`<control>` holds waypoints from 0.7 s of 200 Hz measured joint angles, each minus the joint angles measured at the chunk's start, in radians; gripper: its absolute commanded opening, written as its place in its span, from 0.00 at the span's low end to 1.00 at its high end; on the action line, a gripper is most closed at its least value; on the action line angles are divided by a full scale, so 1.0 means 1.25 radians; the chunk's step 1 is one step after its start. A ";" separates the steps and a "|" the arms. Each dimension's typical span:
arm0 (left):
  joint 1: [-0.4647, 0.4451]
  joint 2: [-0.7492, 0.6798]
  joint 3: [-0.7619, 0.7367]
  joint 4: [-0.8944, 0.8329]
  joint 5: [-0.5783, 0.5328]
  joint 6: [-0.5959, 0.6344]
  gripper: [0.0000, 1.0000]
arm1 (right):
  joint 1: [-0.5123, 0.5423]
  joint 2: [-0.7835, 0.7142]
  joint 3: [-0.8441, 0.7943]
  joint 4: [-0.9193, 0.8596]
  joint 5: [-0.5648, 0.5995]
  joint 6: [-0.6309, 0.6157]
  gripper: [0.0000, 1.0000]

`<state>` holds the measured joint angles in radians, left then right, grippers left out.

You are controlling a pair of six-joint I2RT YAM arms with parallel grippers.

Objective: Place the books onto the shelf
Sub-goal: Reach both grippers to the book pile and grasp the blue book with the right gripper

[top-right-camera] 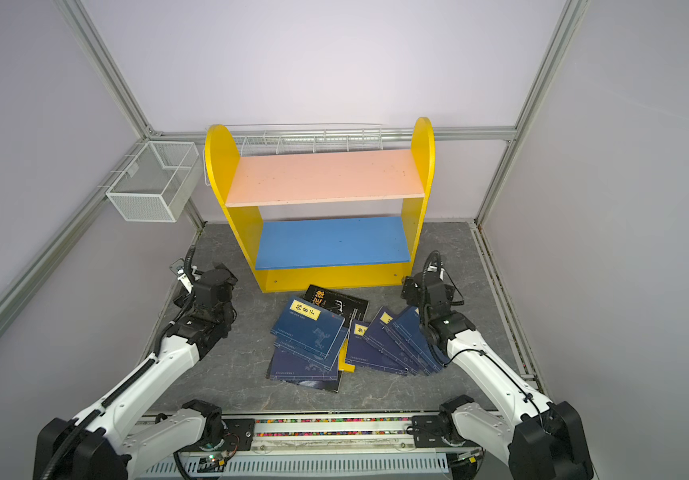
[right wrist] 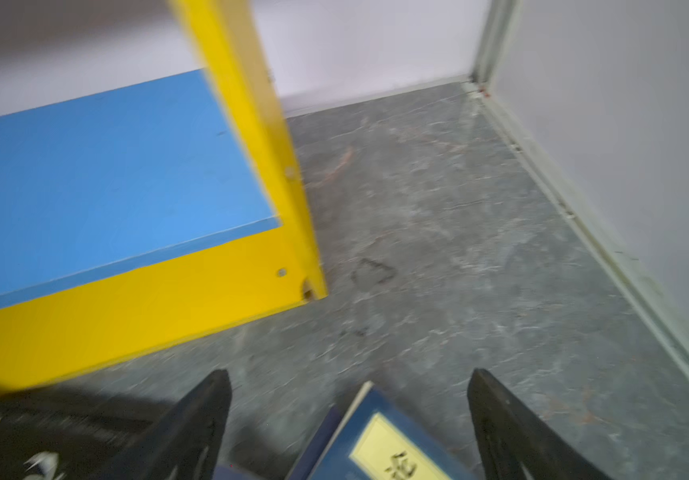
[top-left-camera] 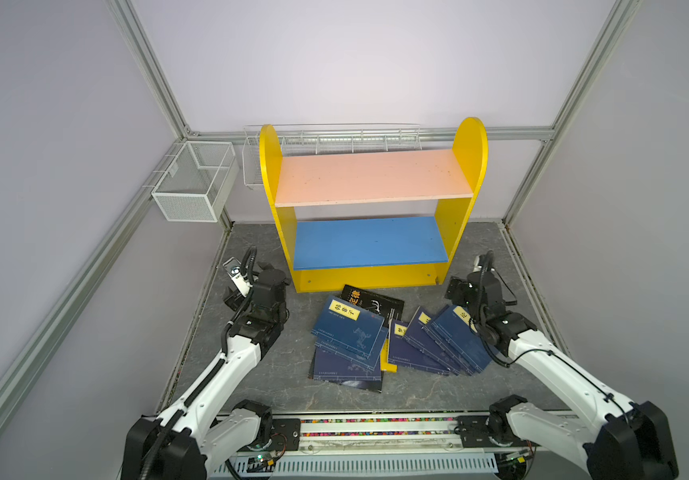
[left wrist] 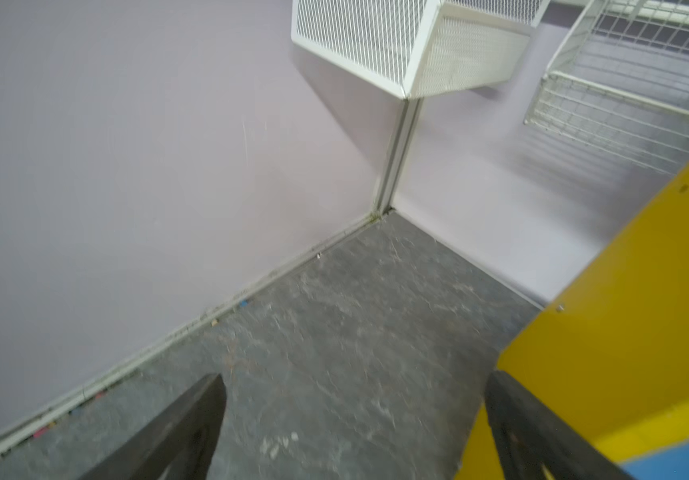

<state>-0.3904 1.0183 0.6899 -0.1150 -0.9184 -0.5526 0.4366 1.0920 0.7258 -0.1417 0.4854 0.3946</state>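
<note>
The books lie flat on the grey floor in front of the shelf (top-left-camera: 469,158) (top-right-camera: 421,153). A left stack of navy books (top-left-camera: 349,330) (top-right-camera: 307,326) partly covers a black book (top-left-camera: 376,301). A fan of navy books (top-left-camera: 430,347) (top-right-camera: 388,345) lies on the right, and a yellow book's edge (top-left-camera: 388,359) shows between the two groups. Both shelf boards, pink (top-left-camera: 371,176) and blue (top-left-camera: 369,243), are bare. My left gripper (top-left-camera: 257,276) (left wrist: 357,376) is open over bare floor, left of the shelf's side. My right gripper (top-left-camera: 473,286) (right wrist: 350,371) is open above the corner of a navy book (right wrist: 380,444), holding nothing.
A white mesh basket (top-left-camera: 195,180) (left wrist: 409,41) hangs on the left wall. A white wire rack (top-left-camera: 334,139) (left wrist: 633,83) hangs on the back wall behind the shelf. Lilac walls close in the floor on three sides. The arms' base rail (top-left-camera: 376,432) runs along the front.
</note>
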 measured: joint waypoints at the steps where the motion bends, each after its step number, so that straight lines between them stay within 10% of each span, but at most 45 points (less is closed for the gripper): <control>1: -0.002 -0.001 0.000 -0.005 0.001 -0.003 0.96 | 0.005 0.002 0.005 -0.004 -0.003 0.000 0.92; 75: -0.086 0.016 -0.026 -0.098 0.466 -0.051 0.96 | 0.219 0.244 0.332 -0.298 -0.504 -0.088 0.94; 140: -0.087 0.190 -0.014 -0.103 0.714 0.001 0.94 | 0.239 0.372 0.341 -0.423 -0.695 -0.127 0.93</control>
<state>-0.4988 1.2556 0.6724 -0.2440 -0.0254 -0.5518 0.7349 1.5566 1.1522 -0.6701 -0.3828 0.2356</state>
